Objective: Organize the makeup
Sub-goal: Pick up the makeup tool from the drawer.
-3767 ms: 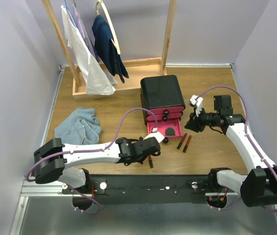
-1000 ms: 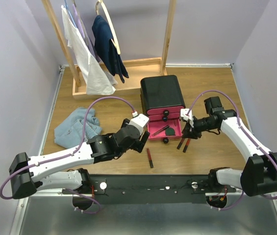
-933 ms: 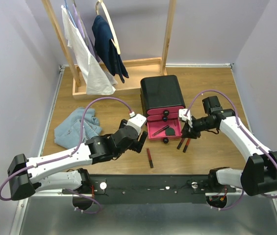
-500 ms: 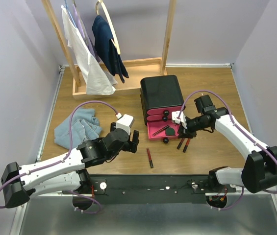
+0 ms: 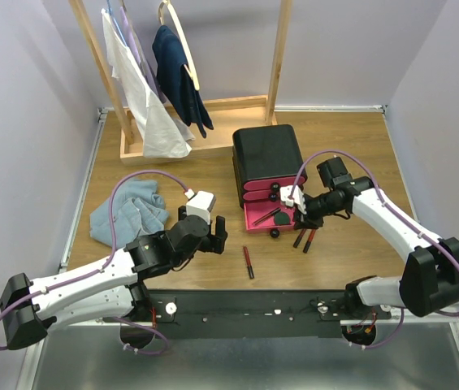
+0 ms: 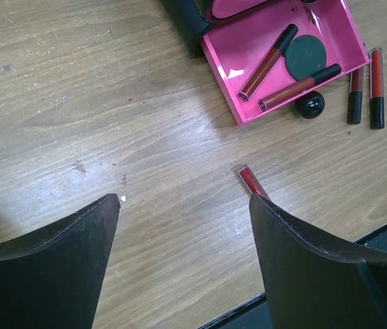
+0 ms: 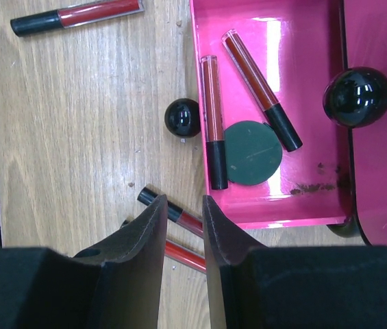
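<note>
Left fingers [image 6: 49,260]: spread wide with nothing between them; only bare table [image 5: 351,146] shows in the gap. They hang over the wood to the left of the drawer and nearer the arms' bases.
Right fingers [image 7: 135,264]: a narrow gap between them, nothing gripped. They hang above the drawer's near right corner and the Loose pair.
Drawer [image 5: 253,224]: the lowest pink one of the black box [image 5: 267,150], standing open toward the arms, with a black ball knob [image 7: 182,117] on its front.
Inside the drawer: two lip tubes [image 7: 214,123] and one round dark green compact [image 7: 251,152]. Both tubes lie with their dark caps against the compact's rim.
Loose pair [image 6: 377,86]: two more lip tubes side by side on the table, just right of the drawer's front — outside it.
Single lip tube [image 5: 248,262]: alone on the table in front of the drawer, between the two arms. In the left wrist view one finger partly hides it.
Light blue cloth [image 5: 127,213]: crumpled at the table's left — well apart from the makeup.
Wooden rack [image 5: 278,57]: at the far edge, with garments hanging on it.
</note>
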